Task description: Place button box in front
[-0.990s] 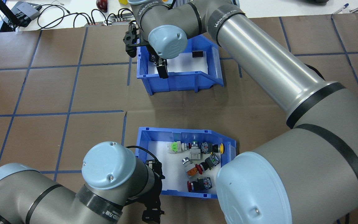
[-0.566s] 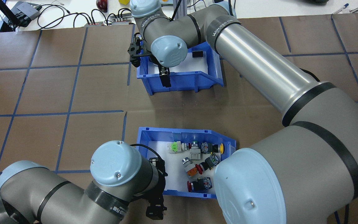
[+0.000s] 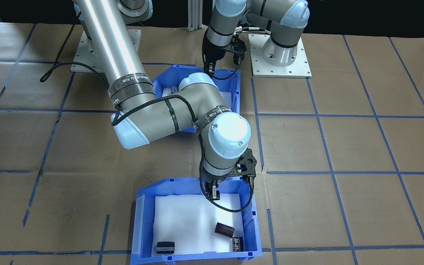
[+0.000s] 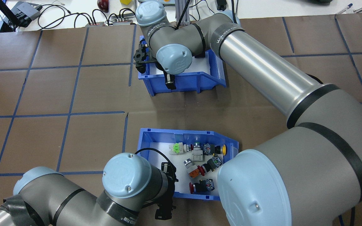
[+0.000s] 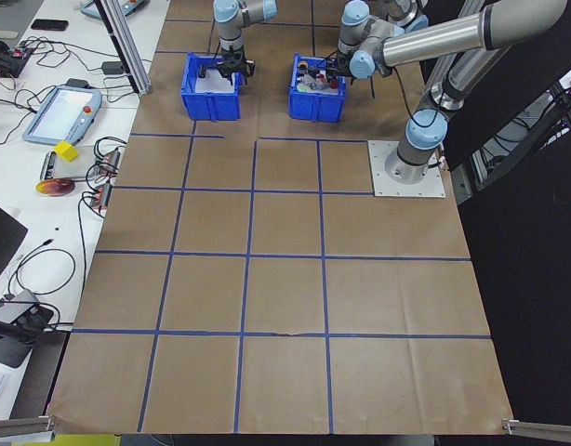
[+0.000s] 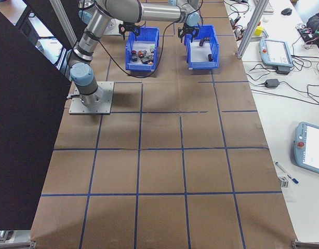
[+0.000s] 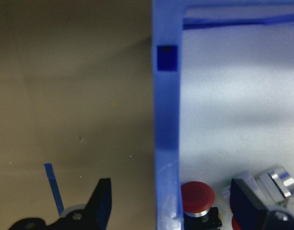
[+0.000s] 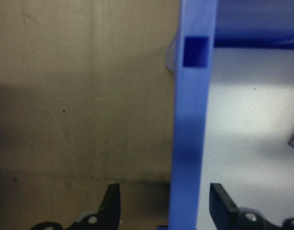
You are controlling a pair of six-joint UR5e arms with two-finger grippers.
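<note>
The button box (image 4: 156, 147) is shown upright near the robot, its sloped end turned rightward overhead. Its near wall is straddled by the left gripper (image 7: 168, 211), fingers spread; the far bin (image 4: 184, 82) is likewise straddled by the right gripper (image 8: 163, 208).

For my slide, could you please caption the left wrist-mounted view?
Open left gripper straddling the blue wall of the button box, red-capped button inside on white foam.

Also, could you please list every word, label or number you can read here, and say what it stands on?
"WANJEED": on the upper band around the right arm's silver tube; the characters after it are too blurred to read.
"WANJEED": on the wrist band of the same arm.
Left arm's band: the print is too small to read.
Nothing else is legible.
</note>
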